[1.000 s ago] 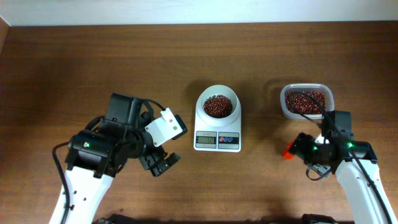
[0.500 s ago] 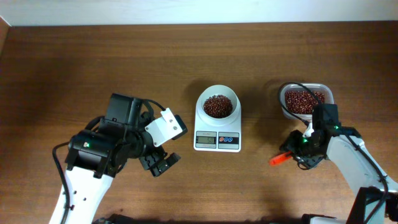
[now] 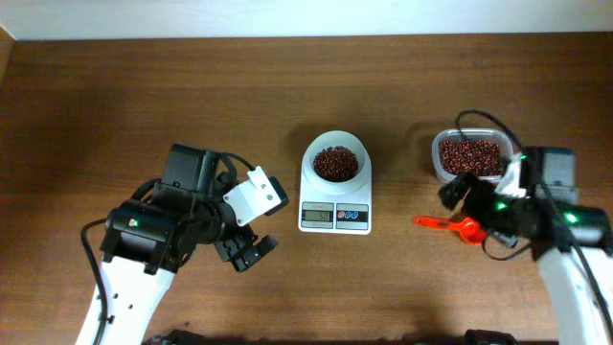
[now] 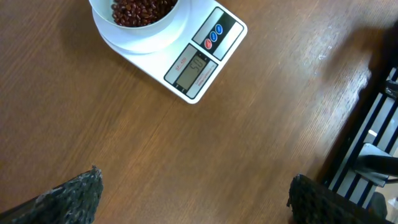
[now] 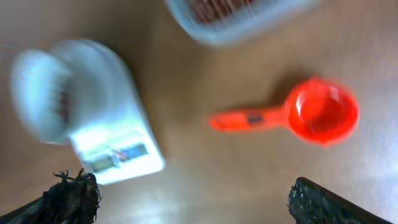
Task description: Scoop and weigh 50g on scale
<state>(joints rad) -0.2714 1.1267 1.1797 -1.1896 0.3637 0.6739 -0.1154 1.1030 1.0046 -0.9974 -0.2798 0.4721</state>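
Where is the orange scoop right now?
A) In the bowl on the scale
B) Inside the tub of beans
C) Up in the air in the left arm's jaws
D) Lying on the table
D: the scoop lies flat and empty on the bare wooden table, to the side of the scale, with nothing gripping it.

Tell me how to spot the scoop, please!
Start at the white scale in the middle of the brown table. Look right of it, near the clear plastic tub. The scoop lies flat there, the only bright orange-red thing around.
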